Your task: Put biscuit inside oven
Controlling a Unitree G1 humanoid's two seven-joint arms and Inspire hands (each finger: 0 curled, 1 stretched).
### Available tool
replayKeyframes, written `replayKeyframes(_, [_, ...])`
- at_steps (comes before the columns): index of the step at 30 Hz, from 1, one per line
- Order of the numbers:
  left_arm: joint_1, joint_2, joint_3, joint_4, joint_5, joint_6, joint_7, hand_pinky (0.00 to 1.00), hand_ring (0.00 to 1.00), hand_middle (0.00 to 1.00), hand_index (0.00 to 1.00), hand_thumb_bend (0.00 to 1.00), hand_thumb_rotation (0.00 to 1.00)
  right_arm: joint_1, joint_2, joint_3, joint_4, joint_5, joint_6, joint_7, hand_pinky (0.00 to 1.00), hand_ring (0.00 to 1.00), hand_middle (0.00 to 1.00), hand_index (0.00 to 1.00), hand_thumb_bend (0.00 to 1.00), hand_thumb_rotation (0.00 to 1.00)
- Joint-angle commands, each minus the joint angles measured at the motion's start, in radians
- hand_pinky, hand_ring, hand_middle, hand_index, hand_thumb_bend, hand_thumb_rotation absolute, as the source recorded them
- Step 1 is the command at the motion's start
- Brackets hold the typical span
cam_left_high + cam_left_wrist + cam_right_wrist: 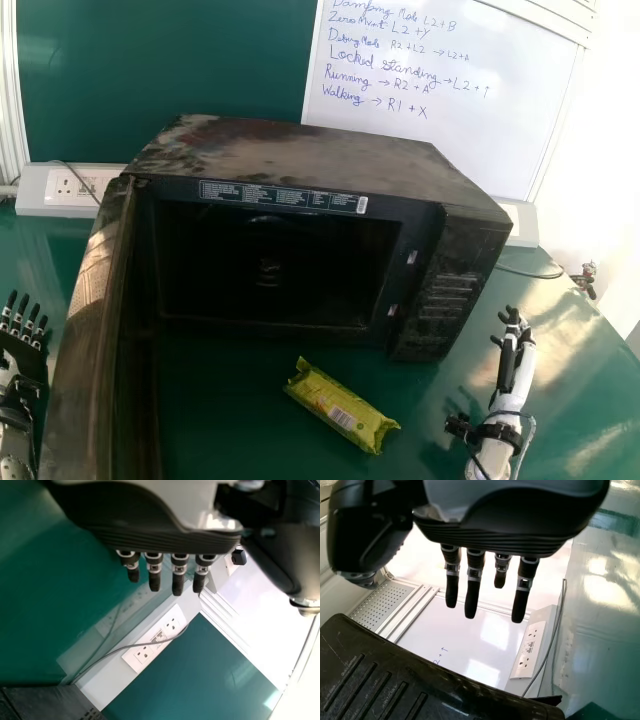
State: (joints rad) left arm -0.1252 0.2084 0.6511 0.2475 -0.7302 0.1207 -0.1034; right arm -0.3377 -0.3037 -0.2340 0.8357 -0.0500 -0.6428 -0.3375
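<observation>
Head view: we find the biscuit packet [342, 409] lying aslant on the table [575, 405], just before the oven [290, 150] and right of its middle. The door [92, 340] is swung out on the left, presumably so that the cavity [270, 275] can take the packet straight from the front. The left hand [22, 352] is beyond the door with straight fingers, holding nothing; the right hand [512, 360] is beside the control-panel end, and we judge it placed for the pick, the door standing in the other's way. Bare table lies between it and the packet — fair room for a sideways approach. The cavity's raised lower lip and the panel edge could catch a low carry.

Left wrist view: we note fingers spread and straight, near a socket strip [155, 640].

Right wrist view: fingers extended and apart, grasping nothing — the oven's edge lies near, so we advise clearance.
</observation>
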Motion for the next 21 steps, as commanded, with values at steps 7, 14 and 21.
replayKeyframes(7, [0.026, -0.019, -0.003, 0.048, 0.006, 0.029, 0.008, 0.74, 0.76, 0.45, 0.55, 0.5, 0.0, 0.054, 0.052, 0.01, 0.039, -0.002, -0.008, -0.005, 0.69, 0.73, 0.76, 0.81, 0.79, 1.0])
replayKeyframes(14, [0.026, -0.017, -0.004, 0.049, 0.01, 0.03, 0.013, 0.73, 0.76, 0.45, 0.55, 0.5, 0.0, 0.06, 0.052, 0.013, 0.031, -0.008, -0.01, -0.007, 0.67, 0.73, 0.76, 0.81, 0.81, 1.0])
replayKeyframes(21, [0.033, -0.022, -0.006, 0.033, 0.009, 0.032, 0.012, 0.74, 0.76, 0.45, 0.55, 0.5, 0.0, 0.062, 0.03, 0.028, 0.06, -0.02, -0.099, 0.029, 0.68, 0.73, 0.75, 0.82, 0.76, 1.0])
